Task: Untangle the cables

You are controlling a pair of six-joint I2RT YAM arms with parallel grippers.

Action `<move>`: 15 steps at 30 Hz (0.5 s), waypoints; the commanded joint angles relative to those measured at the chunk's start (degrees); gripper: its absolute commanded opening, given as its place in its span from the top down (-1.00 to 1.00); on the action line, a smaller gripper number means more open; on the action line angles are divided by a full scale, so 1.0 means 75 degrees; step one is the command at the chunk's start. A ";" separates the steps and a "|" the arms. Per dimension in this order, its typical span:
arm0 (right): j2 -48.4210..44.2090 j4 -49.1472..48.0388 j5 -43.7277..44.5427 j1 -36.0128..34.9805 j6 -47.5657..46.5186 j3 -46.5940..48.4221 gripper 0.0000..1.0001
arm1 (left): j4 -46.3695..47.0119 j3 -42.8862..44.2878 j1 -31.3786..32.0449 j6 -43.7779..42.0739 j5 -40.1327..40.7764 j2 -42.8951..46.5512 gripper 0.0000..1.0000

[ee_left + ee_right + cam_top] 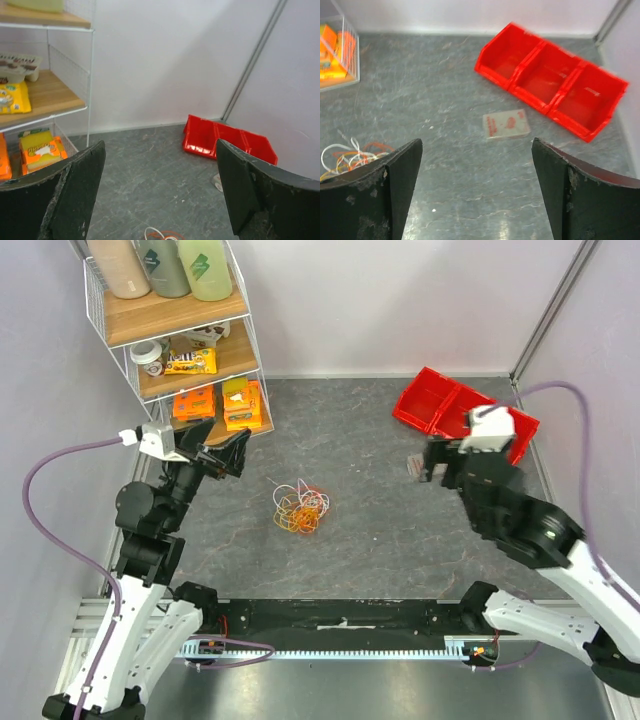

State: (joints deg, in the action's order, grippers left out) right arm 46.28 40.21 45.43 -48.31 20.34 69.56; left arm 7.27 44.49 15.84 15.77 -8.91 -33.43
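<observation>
At the far left a wire shelf rack [180, 350] stood against the wall, stocked with snacks and bottles. Beside it the left gripper [228, 452] hung raised above the counter [380, 530], released, its jaws spread wide and holding nothing. The cables [300, 508] lay in one knotted clump of orange, yellow, white and red loops near the middle of the counter, between the two arms and apart from both. The right gripper [422, 468] hovered further right, likewise released and empty, above a small flat packet [506, 124]. Behind it sat the red bins [455, 410].

By my reading, the work stood at the approach step, with no strand yet separated. The next move would call for lowering one gripper onto an outer loop, pinching a single thin wire, and pinning the clump with the other gripper while drawing that strand free.
</observation>
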 commanded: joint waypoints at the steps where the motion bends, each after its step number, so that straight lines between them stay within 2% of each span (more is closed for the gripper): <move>1: 0.1396 -0.1103 -0.1271 -0.0027 0.0791 -0.0742 -0.96 | -0.0323 0.0197 -0.0014 0.0346 0.1080 -0.0475 -0.92; 4: 0.2765 -0.2951 -0.3414 -0.0155 0.1237 -0.1094 -0.96 | -0.0535 0.0232 -0.0002 0.0510 0.1433 -0.0862 -0.97; 7: 0.4708 -0.4443 -0.4729 -0.0822 0.1366 -0.0793 -0.96 | -0.0594 0.0197 0.0009 0.0732 0.1224 -0.1447 -0.99; 10: 0.6726 -0.4517 -0.5715 -0.0976 0.1319 0.0484 -0.96 | -0.0897 0.0499 -0.0002 0.0838 0.0194 -0.2348 -0.98; 12: 0.7408 -0.4680 -0.5625 -0.0953 0.1250 0.0674 -0.96 | -0.1459 0.0933 0.0010 0.0862 -0.0264 -0.2946 -0.93; 14: 0.7994 -0.4576 -0.5215 -0.0883 0.1155 0.0698 -0.96 | -0.1858 0.1169 -0.0002 0.0897 -0.0196 -0.3194 -0.89; 15: 0.8299 -0.4599 -0.5701 -0.0743 0.1248 0.0652 -0.96 | -0.1976 0.1193 -0.0025 0.0967 0.0048 -0.3183 -0.89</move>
State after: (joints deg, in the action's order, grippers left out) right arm 104.66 10.13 7.99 -56.25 28.75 71.48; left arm -2.33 48.97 15.84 20.40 -7.05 -56.36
